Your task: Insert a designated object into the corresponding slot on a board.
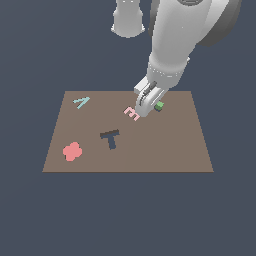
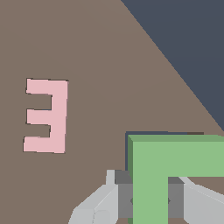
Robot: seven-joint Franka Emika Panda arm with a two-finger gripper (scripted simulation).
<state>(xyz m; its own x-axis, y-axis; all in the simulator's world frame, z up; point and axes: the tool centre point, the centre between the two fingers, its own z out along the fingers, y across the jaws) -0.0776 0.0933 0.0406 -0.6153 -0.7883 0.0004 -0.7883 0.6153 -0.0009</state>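
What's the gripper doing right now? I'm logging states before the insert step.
Gripper: shut on the green L block, holding it just above the brown board, beside the pink E.

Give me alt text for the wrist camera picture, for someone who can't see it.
A bright green L-shaped block sits between the gripper fingers, close above a brown board. A pink E lies flat on the board nearby, and a dark edge shows just behind the block.
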